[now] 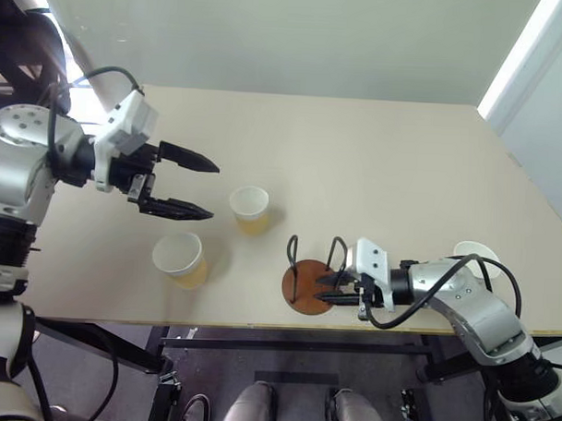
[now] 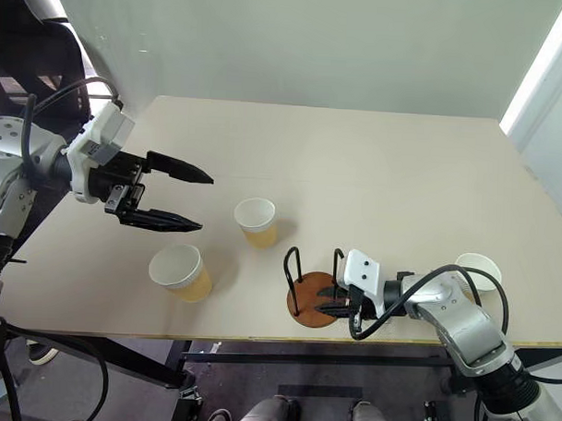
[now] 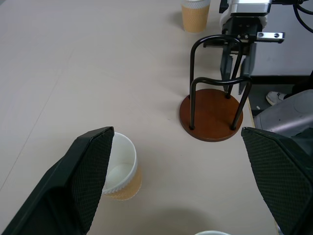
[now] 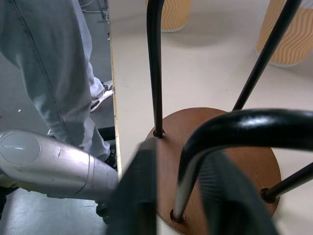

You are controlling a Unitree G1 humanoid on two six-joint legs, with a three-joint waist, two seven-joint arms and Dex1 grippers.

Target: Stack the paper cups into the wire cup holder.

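Near the table edge [image 1: 120,318], wire cup holder [image 1: 308,278] stands upright

beige table [image 1: 375,158], pale wall [image 1: 296,35], person's jeans [image 4: 54,73]

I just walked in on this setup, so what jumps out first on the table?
The wire cup holder stands empty at the table's near edge, with the right gripper at one wire loop. Two paper cups stand upright left of it, under the wide-open left gripper; a third cup stands far right.
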